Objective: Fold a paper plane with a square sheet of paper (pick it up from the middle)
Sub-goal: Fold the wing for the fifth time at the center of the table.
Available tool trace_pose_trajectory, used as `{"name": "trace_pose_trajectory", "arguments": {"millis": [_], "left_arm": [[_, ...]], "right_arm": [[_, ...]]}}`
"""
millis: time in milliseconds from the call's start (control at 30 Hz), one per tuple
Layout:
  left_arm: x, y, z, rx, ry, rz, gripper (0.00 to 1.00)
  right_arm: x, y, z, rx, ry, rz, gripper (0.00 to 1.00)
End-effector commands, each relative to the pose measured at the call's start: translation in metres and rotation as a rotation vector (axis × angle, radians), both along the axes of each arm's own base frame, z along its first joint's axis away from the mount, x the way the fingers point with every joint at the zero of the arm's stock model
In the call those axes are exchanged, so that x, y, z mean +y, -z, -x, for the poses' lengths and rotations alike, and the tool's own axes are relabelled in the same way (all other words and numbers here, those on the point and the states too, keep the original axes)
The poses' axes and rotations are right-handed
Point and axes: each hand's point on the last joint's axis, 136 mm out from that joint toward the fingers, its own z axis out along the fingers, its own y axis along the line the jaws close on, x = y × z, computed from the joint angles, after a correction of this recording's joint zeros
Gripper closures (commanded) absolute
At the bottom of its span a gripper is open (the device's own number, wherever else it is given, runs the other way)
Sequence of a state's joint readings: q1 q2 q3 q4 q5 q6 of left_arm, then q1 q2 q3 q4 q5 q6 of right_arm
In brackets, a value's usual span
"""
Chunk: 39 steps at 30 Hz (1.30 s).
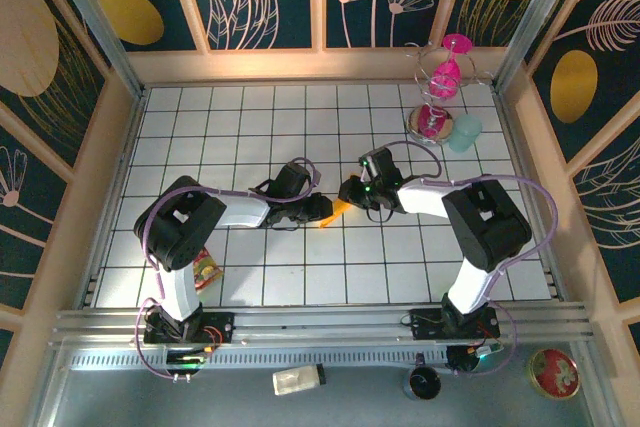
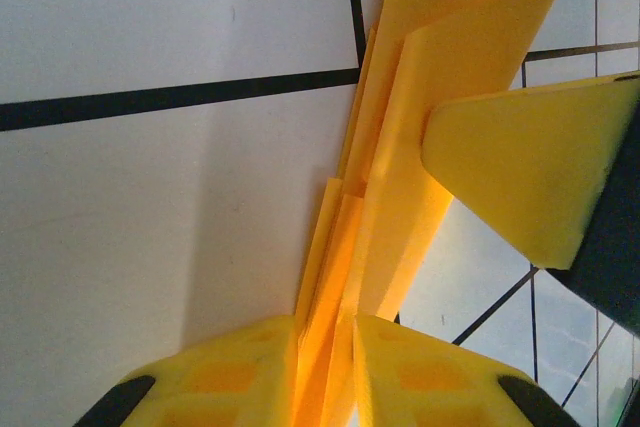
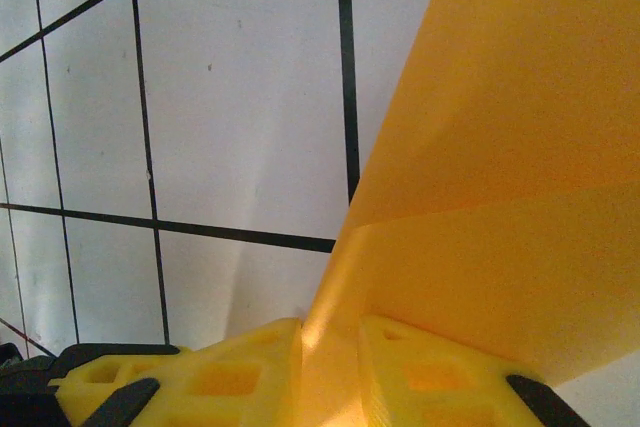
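The paper plane [image 2: 400,147], only half made, sits near the middle of the tabletop [image 1: 250,117], between the two arms. It is thin, light, limp paper (several creased layers, easy to crumple or tear), so I judge it wants a gentle pinch on the stacked folds rather than the loose flaps. The left claw [image 2: 325,332] is clenched on the folded spine. The right claw [image 3: 330,332] is nipped onto a wide flap further along.

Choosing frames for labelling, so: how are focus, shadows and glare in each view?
Left wrist: folded paper sharp, left claw blurred near the lens, soft shadow on the table beside the paper. Right wrist: light glows through the paper, right claw slightly soft. Top external: evenly lit, no harsh glare on the table, paper tiny.
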State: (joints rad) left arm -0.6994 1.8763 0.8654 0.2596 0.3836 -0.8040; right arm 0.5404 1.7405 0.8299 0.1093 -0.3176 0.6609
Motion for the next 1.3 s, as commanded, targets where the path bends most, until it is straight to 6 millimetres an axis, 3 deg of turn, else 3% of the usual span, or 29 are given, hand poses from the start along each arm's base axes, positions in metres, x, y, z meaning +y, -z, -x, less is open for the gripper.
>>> {"name": "trace_pose_trajectory", "arguments": {"millis": [0,967,1100,1267], "left_arm": [[0.018,0.057,0.017,0.071,-0.003,-0.149,0.79],[0.017,0.056,0.018,0.073,0.001,-0.145,0.81],[0.014,0.039,0.012,0.037,-0.002,-0.128,0.81],[0.009,-0.005,-0.004,-0.064,-0.032,-0.074,0.79]], "right_arm": [[0.007,-0.007,-0.010,-0.025,-0.006,-0.021,0.78],[0.004,0.019,-0.007,0.037,-0.034,0.047,0.79],[0.000,0.028,-0.002,0.069,-0.036,0.078,0.81],[-0.005,0.035,0.002,0.089,-0.037,0.108,0.83]]}}
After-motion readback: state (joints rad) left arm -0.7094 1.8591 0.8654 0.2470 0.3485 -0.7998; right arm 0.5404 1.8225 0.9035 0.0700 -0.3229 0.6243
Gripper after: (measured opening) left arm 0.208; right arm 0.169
